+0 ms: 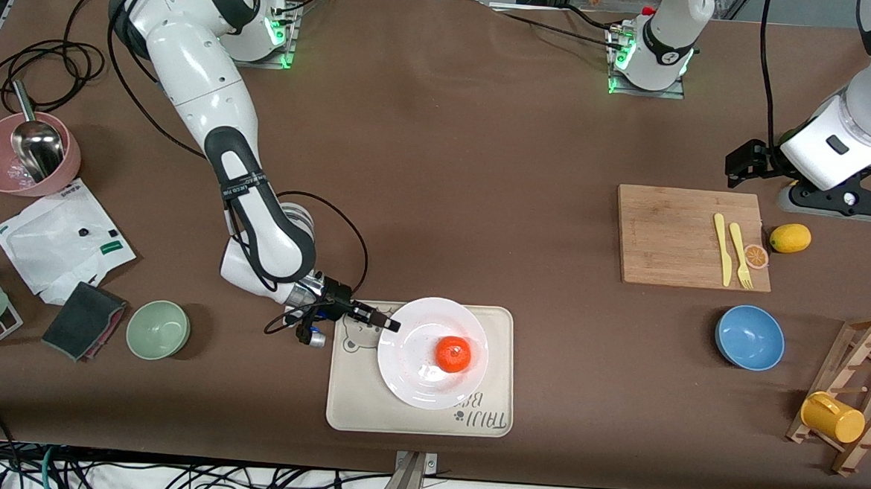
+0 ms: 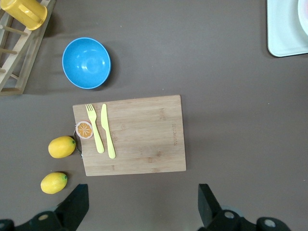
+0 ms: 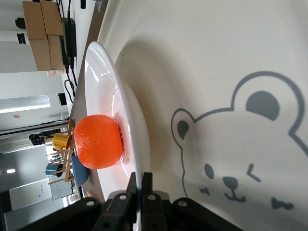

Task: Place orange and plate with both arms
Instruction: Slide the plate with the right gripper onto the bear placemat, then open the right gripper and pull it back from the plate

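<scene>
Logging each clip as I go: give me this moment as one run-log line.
right claw: shut on round white plate rim | red-orange fruit: on plate | plate: over cream bear-print tray | left claw: open, waiting over table beside wooden board

Right arm [image 1: 212, 106]: glossy white shells with dark grey-black joint sections, a small printed white label on the dark forearm band, thin black cables looped along the forearm and wrist, green status lights at its silver base plate, a red button near the base. Right gripper [image 1: 390, 322]: slim black fingers on a black and metallic wrist block with a small blue-tipped fitting. Left arm [image 1: 847, 139]: the same white shells with a dark square marking, black cable down to it, a black camera bracket, green-lit base; left gripper [image 2: 142, 204]: two matte black fingers.
</scene>
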Robot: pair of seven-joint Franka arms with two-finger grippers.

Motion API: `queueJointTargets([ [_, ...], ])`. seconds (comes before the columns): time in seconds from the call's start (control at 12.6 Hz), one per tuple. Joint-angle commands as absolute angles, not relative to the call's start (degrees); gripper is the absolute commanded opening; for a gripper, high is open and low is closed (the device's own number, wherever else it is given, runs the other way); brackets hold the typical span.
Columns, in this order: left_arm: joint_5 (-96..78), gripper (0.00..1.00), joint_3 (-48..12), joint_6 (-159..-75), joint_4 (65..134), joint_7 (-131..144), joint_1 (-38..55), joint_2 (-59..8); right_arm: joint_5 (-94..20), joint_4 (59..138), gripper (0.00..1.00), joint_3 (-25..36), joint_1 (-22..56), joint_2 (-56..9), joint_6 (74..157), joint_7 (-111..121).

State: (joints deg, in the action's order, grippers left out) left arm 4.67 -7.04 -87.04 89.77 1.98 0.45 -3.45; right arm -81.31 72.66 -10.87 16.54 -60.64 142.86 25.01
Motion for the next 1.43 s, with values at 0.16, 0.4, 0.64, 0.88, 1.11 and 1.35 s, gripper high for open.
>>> queueJointTargets([
  [0.16,5.4,1.0,-7.1,-85.8,88.9,2.5,0.0,-3.3,-78.6,70.9,0.19,-10.6,16.4,-61.3,143.2,23.4],
  [0.4,5.0,1.0,-7.1,-85.3,88.9,2.5,0.0,-3.3,-77.9,71.1,0.22,-10.6,16.3,-61.0,143.2,23.5],
  [0.64,5.0,1.0,-7.1,-85.2,88.9,2.5,0.0,-3.3,-77.2,74.1,0.22,-10.6,16.3,-58.8,143.1,23.5],
  [0.88,5.0,1.0,-7.1,-85.3,88.9,2.5,0.0,-3.3,-73.6,79.2,0.23,-10.5,15.6,-55.4,143.2,23.4],
  [1.11,4.9,1.0,-7.2,-85.2,88.9,2.5,0.0,-3.3,-71.4,85.9,0.24,-10.5,14.4,-50.5,143.2,23.5],
  [1.35,4.9,1.0,-7.3,-85.2,88.9,2.5,0.0,-3.3,-69.2,91.0,0.24,-10.5,13.2,-46.0,142.7,23.5],
])
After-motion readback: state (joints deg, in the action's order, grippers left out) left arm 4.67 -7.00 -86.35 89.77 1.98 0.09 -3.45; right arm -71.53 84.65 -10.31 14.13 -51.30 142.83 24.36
